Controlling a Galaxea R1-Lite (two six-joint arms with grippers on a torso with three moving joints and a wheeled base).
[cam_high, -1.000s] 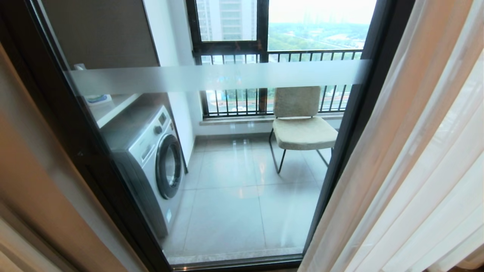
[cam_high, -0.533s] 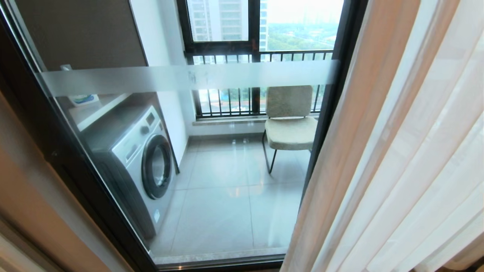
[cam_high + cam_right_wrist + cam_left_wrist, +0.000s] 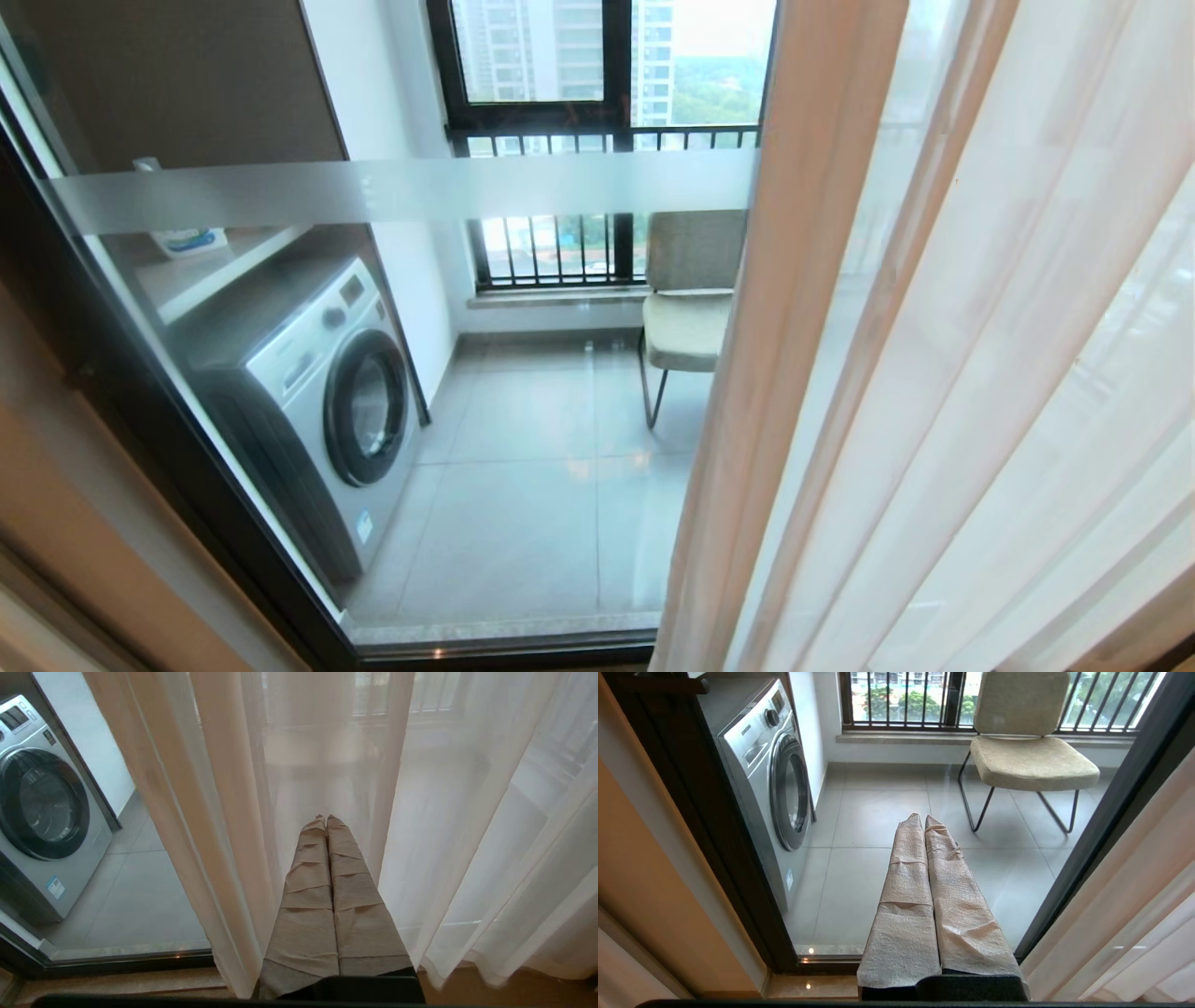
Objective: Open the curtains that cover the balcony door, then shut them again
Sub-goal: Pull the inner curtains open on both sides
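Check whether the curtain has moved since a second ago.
Cannot tell: the curtain now hides the door's right frame, but the washer shifted left too, so the camera moved.

bright daylight through window (image 3: 597, 56), edges bowed

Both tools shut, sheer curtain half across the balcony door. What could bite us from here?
1. The right tool is shut with its tips at the sheer curtain, holding nothing; a sideways push may slide off the folds rather than drag them.
2. The left tool points at the bare glass of the balcony door; driving forward may knock it.
3. The curtain's hem hangs loose beside the right tool and may snag it.
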